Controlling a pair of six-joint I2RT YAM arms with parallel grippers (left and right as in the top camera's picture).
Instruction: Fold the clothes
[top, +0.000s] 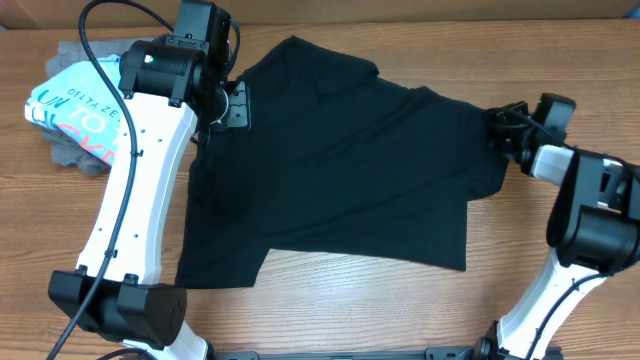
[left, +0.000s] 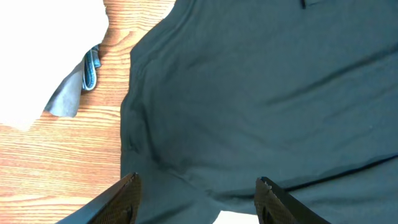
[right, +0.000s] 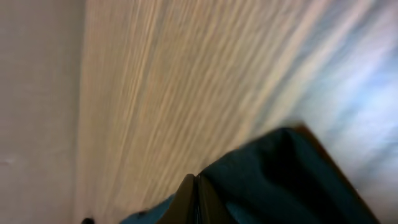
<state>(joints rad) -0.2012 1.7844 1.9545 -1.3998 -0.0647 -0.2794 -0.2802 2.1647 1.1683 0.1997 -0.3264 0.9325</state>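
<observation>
Overhead: bright, even light from above; sharp focus; only faint, soft shadows on the surface (top: 400, 310); shirt (top: 340, 170) reads as nearly featureless black.
Left wrist: upper-left corner blown out to white; shirt (left: 261, 93) washed to grey-teal with its folds visible; left fingers (left: 124, 199) dark and slightly soft at the bottom edge.
Right wrist: heavy blur throughout; surface (right: 161, 81) grain smeared into streaks; pale glare at the right.

Looked straight down from high above in the overhead view, taking in much of the wooden table (top: 330, 300) and all of the black T-shirt (top: 340, 170). From the left wrist, hung close over that shirt's edge, facing down between the spread fingers of the left gripper (left: 199, 182), sharing the light blue shirt (left: 91, 68) with overhead. From the right wrist, sat nearest, blurred, skimming low across the table.
</observation>
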